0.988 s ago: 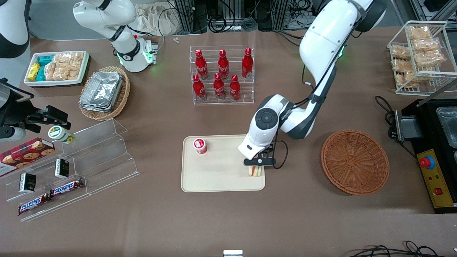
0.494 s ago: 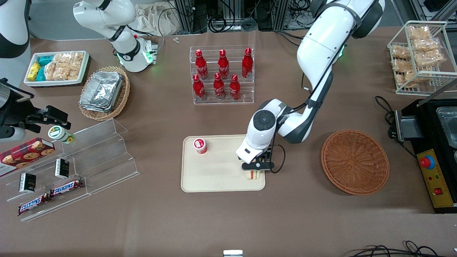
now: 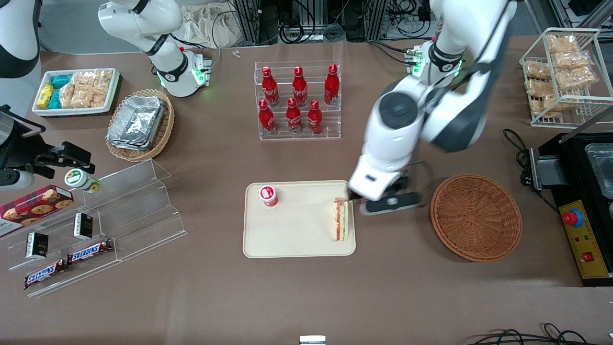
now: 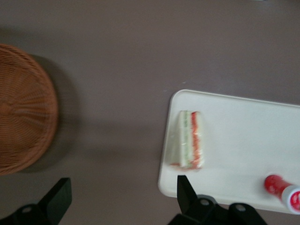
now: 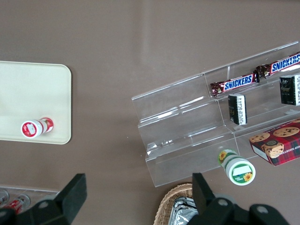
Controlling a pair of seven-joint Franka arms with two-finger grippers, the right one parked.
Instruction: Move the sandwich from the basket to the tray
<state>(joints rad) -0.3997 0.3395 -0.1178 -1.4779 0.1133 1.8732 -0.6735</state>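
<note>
The sandwich [image 3: 340, 220] lies on the cream tray [image 3: 287, 237], along the tray edge nearest the reddish-brown basket [image 3: 476, 217]; its red and green layers face up. The basket holds nothing. My left gripper [image 3: 389, 205] hangs above the bare table between tray and basket, raised clear of the sandwich. In the left wrist view the sandwich [image 4: 190, 139] rests free on the tray [image 4: 243, 136], the basket [image 4: 23, 108] lies off to one side, and the gripper [image 4: 123, 197] is open with only tabletop between its fingers.
A small red-capped bottle [image 3: 268, 195] stands on the tray toward the parked arm's end. A rack of red bottles [image 3: 298, 100] stands farther from the camera. A black machine [image 3: 582, 201] sits beside the basket. A clear acrylic shelf [image 3: 124, 211] lies toward the parked arm's end.
The gripper let go of the sandwich, rose, and swung off the tray toward the basket. The sandwich, held upright before, now stands upright on the tray.
</note>
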